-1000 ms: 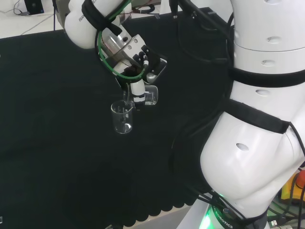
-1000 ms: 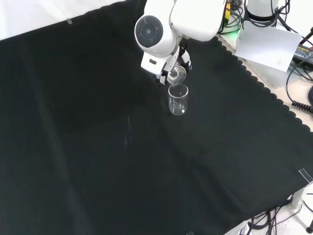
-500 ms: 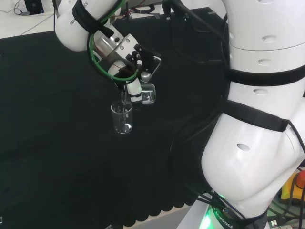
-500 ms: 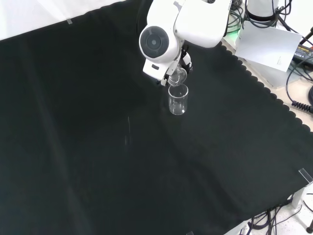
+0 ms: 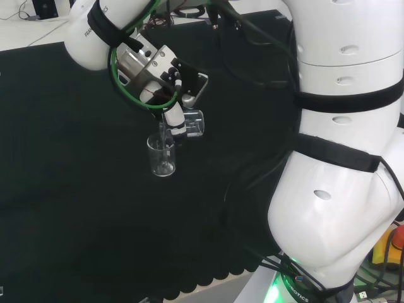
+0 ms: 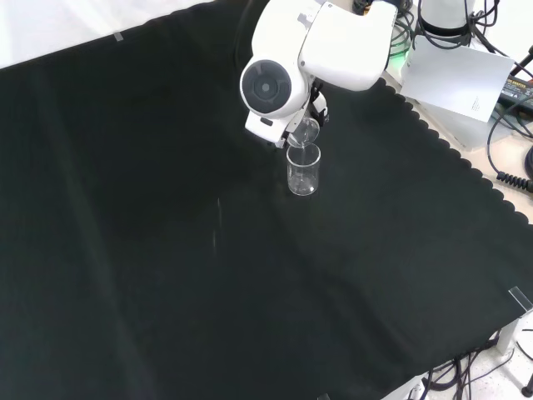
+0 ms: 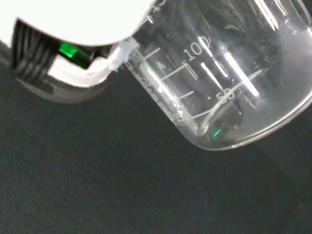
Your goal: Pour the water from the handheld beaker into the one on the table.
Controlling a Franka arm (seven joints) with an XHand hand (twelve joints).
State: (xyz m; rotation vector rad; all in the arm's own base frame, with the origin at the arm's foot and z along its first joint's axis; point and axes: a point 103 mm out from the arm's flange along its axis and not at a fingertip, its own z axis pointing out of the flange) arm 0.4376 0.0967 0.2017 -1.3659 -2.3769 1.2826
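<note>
A clear glass beaker point(image 5: 161, 156) stands upright on the black cloth; in the front view this standing beaker point(image 6: 303, 170) sits just below the arm's big white link. The hand point(image 5: 173, 113) is curled round a second clear beaker point(image 5: 192, 124), tipped on its side with its mouth toward the standing one's rim. A thin stream runs from it into the standing beaker. In the front view the held beaker point(image 6: 306, 130) peeks out under the link. The wrist view shows the held beaker point(image 7: 219, 83) close up, tilted, with printed scale marks, and a white part of the hand point(image 7: 78, 24) beside it.
The arm's white links point(image 5: 341, 158) fill the right side of the head view. A white sheet point(image 6: 454, 79) and cables lie beyond the cloth's scalloped edge at the front view's upper right. Bare black cloth point(image 6: 166, 250) spreads around the beakers.
The hand and wrist have shifted a little to the left in the head view, and the held beaker has tipped further over the standing beaker. The standing beaker has stayed in place.
</note>
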